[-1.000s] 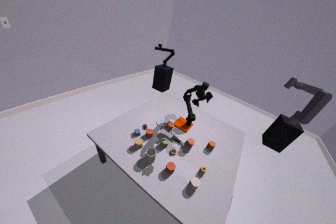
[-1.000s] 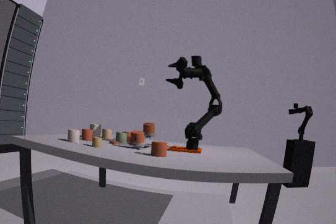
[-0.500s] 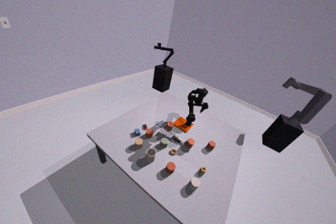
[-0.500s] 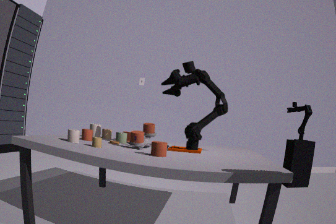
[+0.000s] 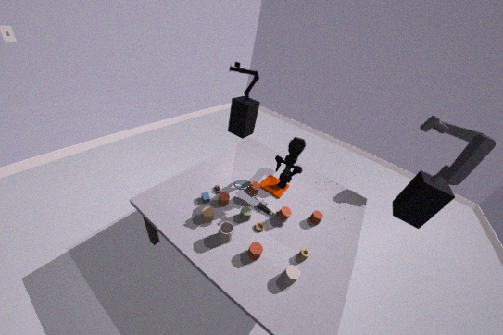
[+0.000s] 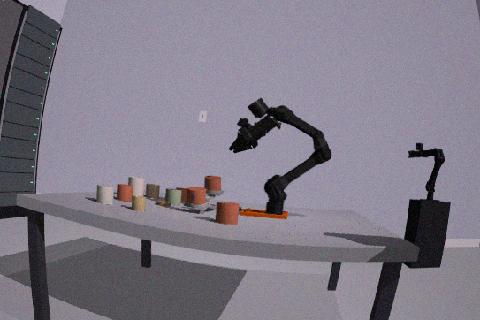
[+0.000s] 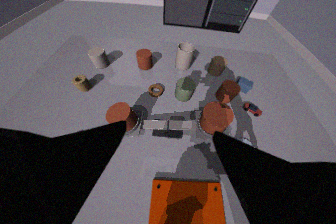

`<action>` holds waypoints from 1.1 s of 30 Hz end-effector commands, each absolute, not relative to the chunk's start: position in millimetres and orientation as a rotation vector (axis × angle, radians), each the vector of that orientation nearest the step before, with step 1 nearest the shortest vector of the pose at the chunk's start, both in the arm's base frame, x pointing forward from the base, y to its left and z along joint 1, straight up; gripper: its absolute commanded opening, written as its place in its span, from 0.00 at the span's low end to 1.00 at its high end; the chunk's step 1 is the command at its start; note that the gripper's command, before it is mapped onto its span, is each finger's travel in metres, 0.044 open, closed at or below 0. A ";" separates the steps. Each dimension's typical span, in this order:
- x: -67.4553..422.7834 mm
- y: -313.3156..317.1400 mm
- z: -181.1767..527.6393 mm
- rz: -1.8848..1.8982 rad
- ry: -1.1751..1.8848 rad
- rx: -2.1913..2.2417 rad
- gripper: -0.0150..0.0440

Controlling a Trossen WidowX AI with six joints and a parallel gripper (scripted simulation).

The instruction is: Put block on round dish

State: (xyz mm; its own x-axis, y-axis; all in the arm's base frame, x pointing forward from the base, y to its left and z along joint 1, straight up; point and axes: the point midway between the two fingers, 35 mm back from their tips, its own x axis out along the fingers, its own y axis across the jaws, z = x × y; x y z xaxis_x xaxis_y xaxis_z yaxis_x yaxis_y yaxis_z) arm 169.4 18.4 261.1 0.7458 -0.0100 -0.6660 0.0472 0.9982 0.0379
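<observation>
High above the middle of the exterior view, the black parallel-jaw gripper (image 6: 237, 148) hangs in the air, tilted down toward the things on the grey table (image 6: 293, 230). Its fingers are spread wide and released, with nothing between them; in the wrist view they fill the lower left and lower right corners as two dark wedges.

Between those wedges, at the centre of the wrist view, lies the small grey balance (image 7: 167, 125). One terracotta cylindrical cup (image 7: 121, 114) stands on its left end and a second identical terracotta cup (image 7: 216, 117) on its right end. In the exterior view the farther cup (image 6: 212, 183) sits visibly higher than the nearer one (image 6: 196, 195), so the beam is tilted. The hidden block cannot be seen in any view.

At the bottom centre of the wrist view is the orange rectangular base plate (image 7: 187, 202) on which the arm is mounted.

Toward the top of the wrist view stand other cylinders: a white one (image 7: 98, 57), an orange-red one (image 7: 144, 58), a cream one (image 7: 185, 55) and a pale green one (image 7: 185, 88), with a small tan ring (image 7: 156, 90) lying just left of the green one. A small blue block (image 7: 245, 84) lies at the right.

Left of the arm's base in the top view, a round greyish dish (image 5: 241, 184) shows, partly hidden.
</observation>
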 end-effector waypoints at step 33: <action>239.6 77.9 225.8 0.488 1.090 -0.680 1.00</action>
